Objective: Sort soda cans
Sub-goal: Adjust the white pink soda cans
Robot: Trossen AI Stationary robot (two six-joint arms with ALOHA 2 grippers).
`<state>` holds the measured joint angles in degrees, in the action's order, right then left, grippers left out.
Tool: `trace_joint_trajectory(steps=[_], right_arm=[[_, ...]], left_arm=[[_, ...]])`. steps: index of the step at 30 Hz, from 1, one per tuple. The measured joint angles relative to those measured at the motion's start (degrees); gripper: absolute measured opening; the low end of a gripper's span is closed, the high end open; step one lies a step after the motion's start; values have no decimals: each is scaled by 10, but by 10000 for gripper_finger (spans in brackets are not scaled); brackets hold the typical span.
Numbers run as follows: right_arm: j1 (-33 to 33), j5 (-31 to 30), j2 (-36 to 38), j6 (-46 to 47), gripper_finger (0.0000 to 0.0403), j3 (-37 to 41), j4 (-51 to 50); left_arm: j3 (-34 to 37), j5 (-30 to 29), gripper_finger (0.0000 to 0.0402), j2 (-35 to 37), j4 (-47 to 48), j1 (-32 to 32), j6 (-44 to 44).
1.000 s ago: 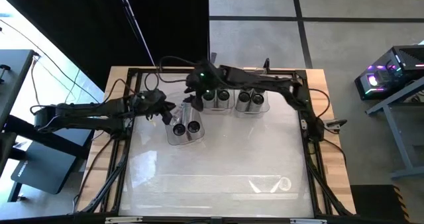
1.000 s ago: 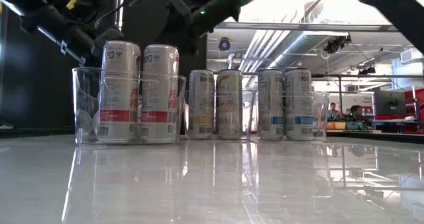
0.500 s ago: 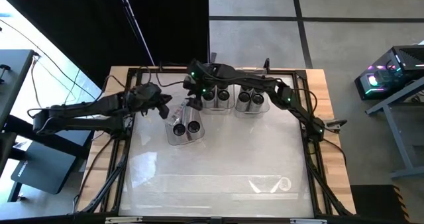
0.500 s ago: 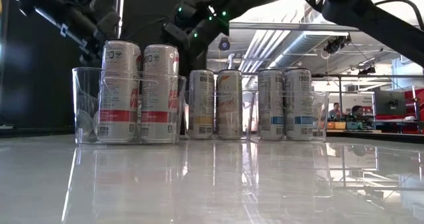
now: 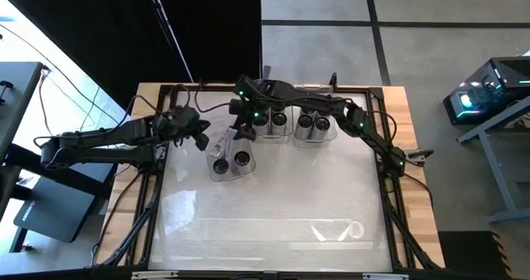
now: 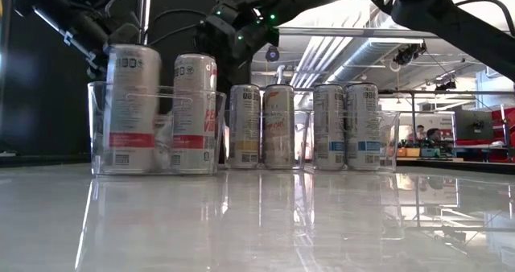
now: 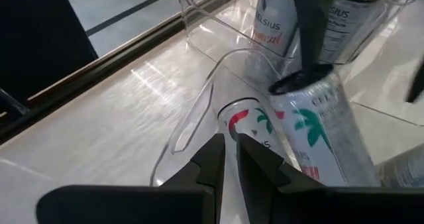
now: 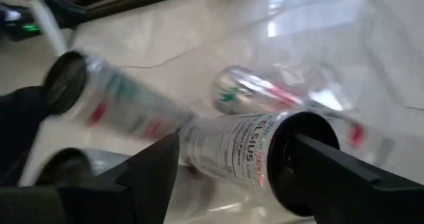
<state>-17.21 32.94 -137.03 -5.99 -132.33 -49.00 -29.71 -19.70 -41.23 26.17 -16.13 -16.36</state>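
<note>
Three clear bins stand in a row at the far side of the table. The left bin [image 5: 217, 177] holds soda cans [image 6: 194, 111]; its left can [image 6: 129, 103] is blurred. The middle bin's cans [image 5: 271, 121] and the right bin's cans [image 5: 313, 124] stand upright. My right gripper [image 5: 242, 132] reaches down over the left bin's far end. Its fingers stand wide apart on either side of a can [image 8: 232, 148]. My left gripper [image 5: 201, 139] hovers shut, just left of that bin. My right gripper stands astride the upper end of a can [image 8: 291, 154] in the left bin, slanting down from the far side. One fingertip [image 7: 311, 52] ends right at that can's dark top rim. I cannot tell whether either finger touches the can.
A flat clear sheet or lid [image 5: 331, 229] lies near the table's front edge. The black frame rails [image 5: 389, 172] run along the table's sides. Bare glossy tabletop [image 5: 273, 197] spreads between the bins and the front edge.
My right gripper has sunk toward the left bin and tipped further down. My left gripper has drawn back up and toward the table's left edge. The left can in the left bin has shifted toward the left and shows blurred now.
</note>
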Motion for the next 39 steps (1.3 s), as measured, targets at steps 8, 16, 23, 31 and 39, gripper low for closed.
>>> trace_joint_trajectory(steps=[8, 16, 23, 31, 39], right_arm=[[20, 24, 5, 10, 278, -1, 4], [49, 50, 25, 11, 278, -1, -1], [86, 55, 25, -12, 278, -9, -15], [116, -12, 25, -34, 278, -9, 51], [111, -161, 62, -30, 278, -19, 43]], left_arm=[[0, 1, 32, 0, 0, 23, 4], [0, 44, 32, 0, -7, 45, 11], [0, 96, 32, -9, -6, 59, 15], [0, 106, 32, -43, -7, 73, 30], [8, 104, 32, -43, 3, 78, 22]])
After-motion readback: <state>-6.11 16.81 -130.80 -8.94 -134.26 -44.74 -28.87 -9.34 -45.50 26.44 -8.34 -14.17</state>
